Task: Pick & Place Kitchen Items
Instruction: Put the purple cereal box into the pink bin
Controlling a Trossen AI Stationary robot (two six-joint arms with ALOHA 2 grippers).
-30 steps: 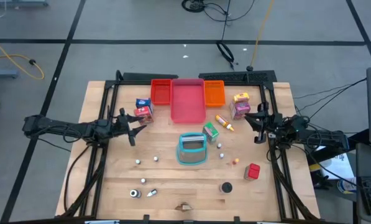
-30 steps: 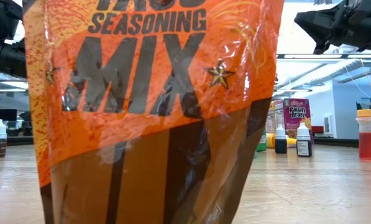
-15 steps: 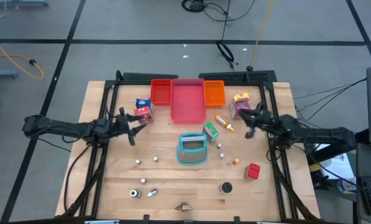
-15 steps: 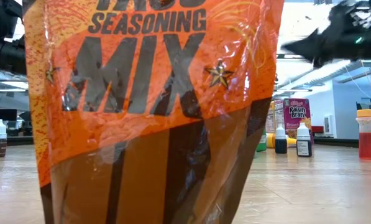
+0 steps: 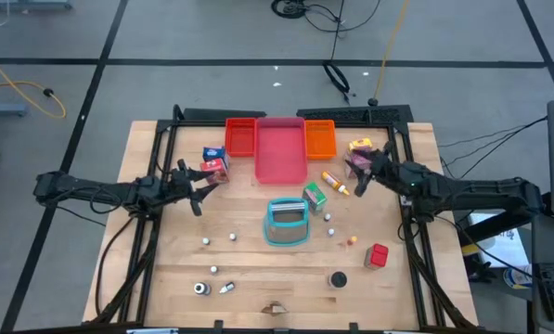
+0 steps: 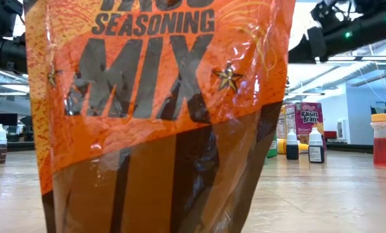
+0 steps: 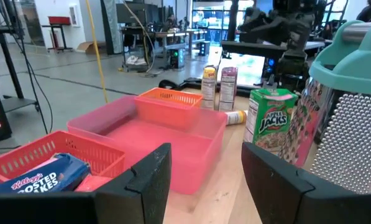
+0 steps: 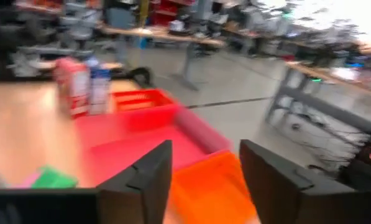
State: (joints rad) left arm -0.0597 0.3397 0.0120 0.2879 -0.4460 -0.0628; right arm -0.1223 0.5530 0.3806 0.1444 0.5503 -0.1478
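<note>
Right pincer: the right pincer (image 5: 362, 173) hovers with fingers parted and nothing between them, right at the yellow-pink cartons (image 5: 358, 154) near the orange tray (image 5: 320, 139).
Left pincer: the left pincer (image 5: 205, 185) waits wide and empty beside the red-blue cartons (image 5: 213, 160) on the far side of the worktop (image 5: 258, 278).
Task items: the orange bottle (image 5: 335, 182) and green carton (image 5: 315, 196) lie to the right of the pink tray (image 5: 280, 153) and the teal grater (image 5: 286, 223); the red cube (image 5: 378, 255) and tiny balls sit nearer the front edge.
Risk, topple: the two cartons stand touching; a finger landing on top or between them would likely knock one over or shove it against the frame.
Risk, double grab: fingers this wide could close on both cartons at once.
Risk, blind spot: the low view is blocked by a seasoning pouch (image 6: 154, 110), so approach height is hard to judge.
</note>
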